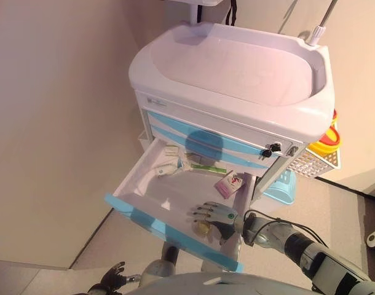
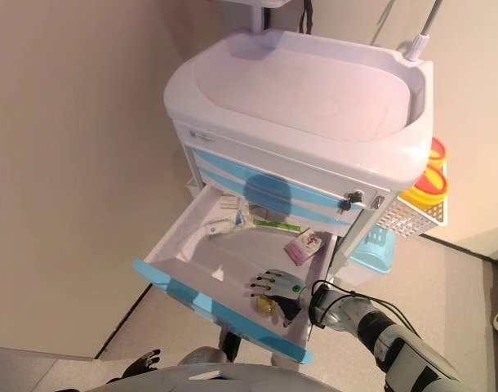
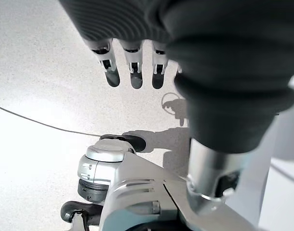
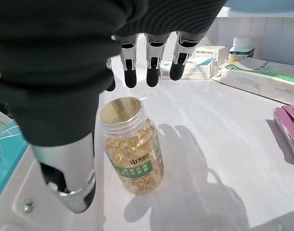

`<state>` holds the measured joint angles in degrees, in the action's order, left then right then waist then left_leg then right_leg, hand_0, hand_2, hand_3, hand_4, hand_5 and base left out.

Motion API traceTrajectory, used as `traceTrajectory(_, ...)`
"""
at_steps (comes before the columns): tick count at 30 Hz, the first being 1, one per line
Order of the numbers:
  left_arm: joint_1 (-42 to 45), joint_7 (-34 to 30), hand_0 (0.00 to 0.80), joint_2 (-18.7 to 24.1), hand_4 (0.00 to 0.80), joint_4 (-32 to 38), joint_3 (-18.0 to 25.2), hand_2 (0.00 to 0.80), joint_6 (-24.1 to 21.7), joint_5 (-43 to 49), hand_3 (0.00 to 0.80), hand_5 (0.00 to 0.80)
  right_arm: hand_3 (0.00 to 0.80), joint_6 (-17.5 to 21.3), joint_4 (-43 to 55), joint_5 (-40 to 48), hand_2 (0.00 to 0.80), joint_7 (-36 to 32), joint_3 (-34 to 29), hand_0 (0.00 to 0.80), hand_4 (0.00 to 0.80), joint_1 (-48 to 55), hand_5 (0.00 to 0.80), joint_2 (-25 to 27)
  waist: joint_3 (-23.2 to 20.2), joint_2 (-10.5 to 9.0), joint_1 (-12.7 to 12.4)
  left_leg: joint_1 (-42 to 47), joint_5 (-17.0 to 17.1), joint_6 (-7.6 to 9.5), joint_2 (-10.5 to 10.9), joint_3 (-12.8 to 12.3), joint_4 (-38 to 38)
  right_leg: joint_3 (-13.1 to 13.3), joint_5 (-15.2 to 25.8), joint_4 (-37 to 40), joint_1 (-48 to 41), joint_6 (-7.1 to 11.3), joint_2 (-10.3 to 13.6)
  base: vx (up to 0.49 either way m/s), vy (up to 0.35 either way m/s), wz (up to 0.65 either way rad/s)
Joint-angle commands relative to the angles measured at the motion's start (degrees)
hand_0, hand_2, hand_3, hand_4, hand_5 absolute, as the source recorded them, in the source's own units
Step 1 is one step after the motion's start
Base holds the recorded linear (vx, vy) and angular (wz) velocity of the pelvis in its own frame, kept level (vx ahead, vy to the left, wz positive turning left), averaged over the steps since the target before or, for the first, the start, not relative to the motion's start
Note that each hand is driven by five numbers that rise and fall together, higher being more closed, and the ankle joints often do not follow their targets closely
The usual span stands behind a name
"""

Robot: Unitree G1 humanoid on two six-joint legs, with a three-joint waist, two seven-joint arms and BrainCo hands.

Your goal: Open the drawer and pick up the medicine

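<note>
A drawer below the medicine cart's top one [image 1: 142, 216], white with a blue front, stands pulled out. A clear medicine bottle [image 4: 132, 151] of yellow capsules with a green label lies near the drawer's front right [image 1: 203, 228]. My right hand [image 1: 217, 214] is inside the drawer just over the bottle. In the right wrist view its fingers [image 4: 152, 62] are straight past the bottle's cap and its thumb [image 4: 70, 180] is beside the bottle, not closed on it. My left hand [image 1: 111, 278] hangs low by the floor, relaxed and empty.
Further back in the drawer lie a pink box [image 1: 230, 183], a long white-and-green box [image 1: 207, 166], small boxes [image 1: 171, 149] and a small white bottle [image 4: 242, 45]. A white basket with yellow containers [image 1: 323, 150] hangs on the cart's right side, above a blue bin [image 1: 283, 188].
</note>
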<state>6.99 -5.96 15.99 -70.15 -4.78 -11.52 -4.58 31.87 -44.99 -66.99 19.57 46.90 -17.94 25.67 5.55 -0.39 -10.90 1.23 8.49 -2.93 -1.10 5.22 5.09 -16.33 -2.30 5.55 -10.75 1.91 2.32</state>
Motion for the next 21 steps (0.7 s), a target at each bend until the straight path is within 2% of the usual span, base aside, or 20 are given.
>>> traceTrajectory(1,-3.4,-0.1,0.0,-0.4,0.0,-1.5,-2.0,0.0,-2.1,-0.2,0.0,0.0,0.0,-0.3,1.3,1.6,0.0,2.4,-1.3,0.0,0.0,-2.0,0.0,-2.0,1.5,-1.69,-1.1,3.5,-9.3,2.26,5.0,0.7,-0.1,-1.1,0.6,-1.9,2.6,1.58,0.2,0.0,0.0,0.0)
traceTrajectory(21,-3.0,-0.3,0.0,-0.7,0.0,-1.4,-2.7,0.0,-2.2,-0.2,0.0,0.0,0.0,-1.1,-1.0,1.4,0.0,3.1,-1.8,0.0,0.0,-2.5,0.0,-3.4,1.5,-1.2,-1.6,3.5,-9.2,2.28,5.2,1.2,-0.1,-1.8,0.5,-1.8,2.4,1.5,0.4,0.002,0.001,0.01)
